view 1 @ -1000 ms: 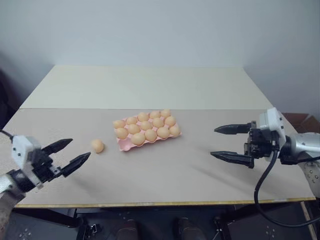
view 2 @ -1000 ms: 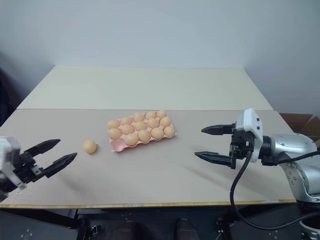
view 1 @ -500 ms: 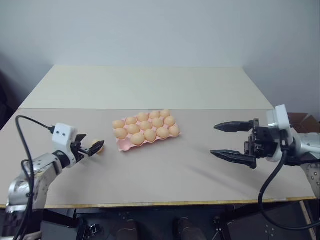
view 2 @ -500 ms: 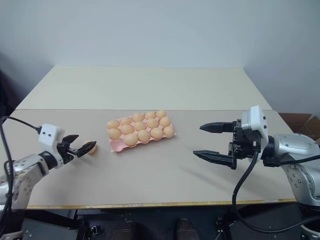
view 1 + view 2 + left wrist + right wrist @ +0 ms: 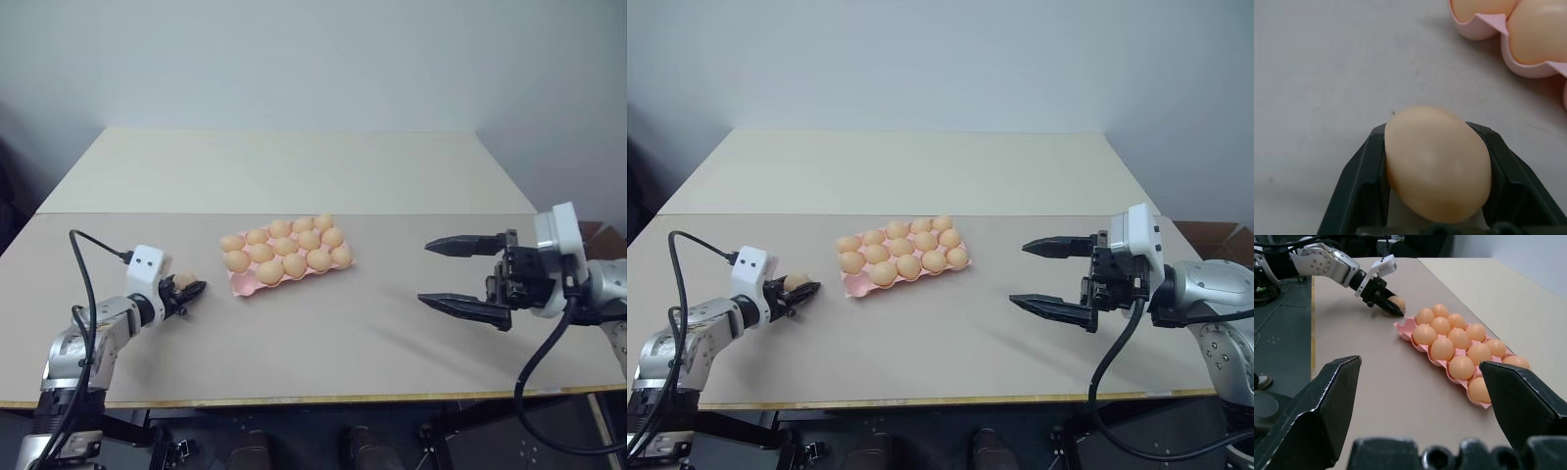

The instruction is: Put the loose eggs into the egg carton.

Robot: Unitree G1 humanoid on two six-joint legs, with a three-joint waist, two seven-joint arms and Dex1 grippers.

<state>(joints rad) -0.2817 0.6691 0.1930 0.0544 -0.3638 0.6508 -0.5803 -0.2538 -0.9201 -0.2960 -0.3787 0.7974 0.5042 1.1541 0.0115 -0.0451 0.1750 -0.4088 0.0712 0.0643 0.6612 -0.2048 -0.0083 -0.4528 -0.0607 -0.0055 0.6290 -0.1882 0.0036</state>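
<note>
Your left gripper (image 5: 1435, 147) low over table (image 5: 294, 333) at left, black fingers (image 5: 1359, 181) clamped on loose egg (image 5: 1436, 164) (one finger each side, egg seated between). Pink egg carton (image 5: 241, 285) just right of it, mid-table, all cups but one hold eggs. Your right gripper (image 5: 468, 276) far right, well apart from carton, fingers spread wide, nothing between them

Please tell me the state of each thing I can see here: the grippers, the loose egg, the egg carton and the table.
left gripper: shut on the loose egg
loose egg: held between the fingers, low over the table
right gripper: open, empty
egg carton: on the table, lidless, holding many eggs
table: bears the carton
</note>
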